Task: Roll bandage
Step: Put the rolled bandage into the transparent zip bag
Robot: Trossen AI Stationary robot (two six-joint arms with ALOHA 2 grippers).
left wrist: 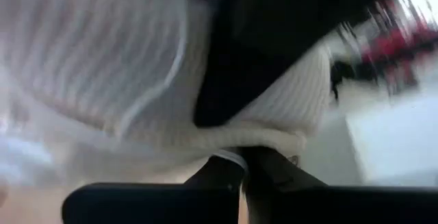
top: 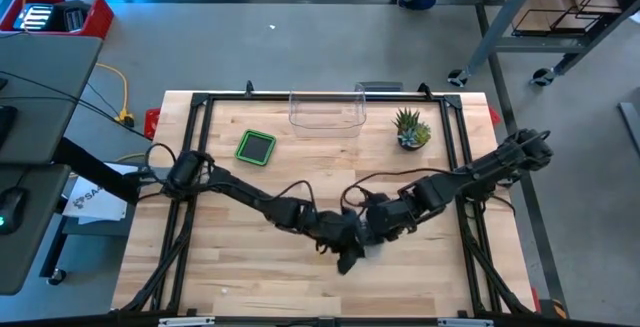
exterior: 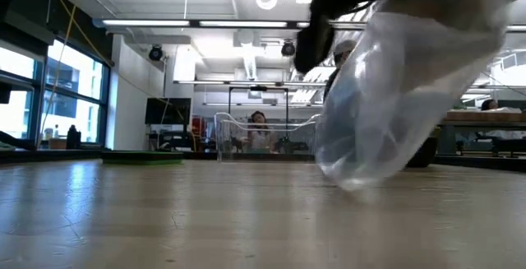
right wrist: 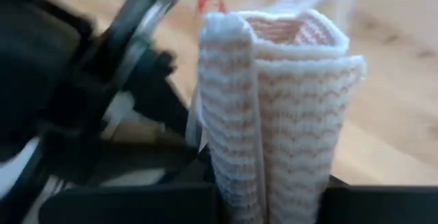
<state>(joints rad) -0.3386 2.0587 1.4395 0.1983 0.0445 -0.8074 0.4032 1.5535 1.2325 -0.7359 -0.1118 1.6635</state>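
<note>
The bandage (right wrist: 280, 107) is standing up from between the right gripper (right wrist: 274, 196) fingers, which are clamping its folded end; the left gripper (left wrist: 239, 172), clenched on the plastic wrapper, is meeting it head-on just beside, above mid-table (top: 250, 277).

Even overhead light falls on the pale wooden slatted table (top: 250, 267), the dark arms casting only faint shadows. In the low view, ceiling strip lights glare white and daylight enters through windows at left; a translucent plastic wrapper (exterior: 403, 88) looms soft and unfocused. Both wrist views are blurred, the white ribbed knitted bandage (right wrist: 274, 107) smeared by closeness.
</note>
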